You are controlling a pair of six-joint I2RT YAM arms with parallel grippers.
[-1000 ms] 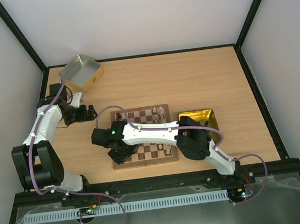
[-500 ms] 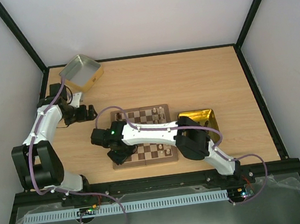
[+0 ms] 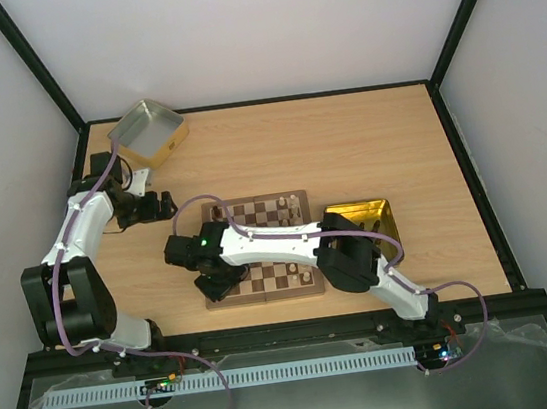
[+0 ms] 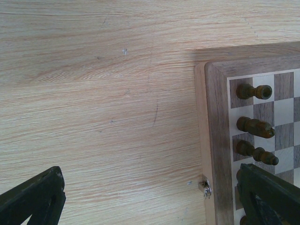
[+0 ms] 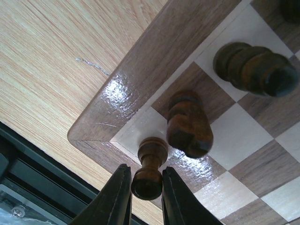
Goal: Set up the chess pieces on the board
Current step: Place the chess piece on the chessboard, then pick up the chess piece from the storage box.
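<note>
The right gripper (image 5: 145, 187) pinches a dark rook (image 5: 151, 157) at the board's (image 5: 126, 89) corner. The left gripper (image 4: 150, 199) hovers spread wide beside the board. Many other pieces (image 4: 255, 126) stand on it, so most of the setup is likely done.

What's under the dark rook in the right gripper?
The light corner square of the board lies under the dark rook, which the right gripper pinches by its head. The rook's base covers the contact spot, so touching or hovering cannot be told.
</note>
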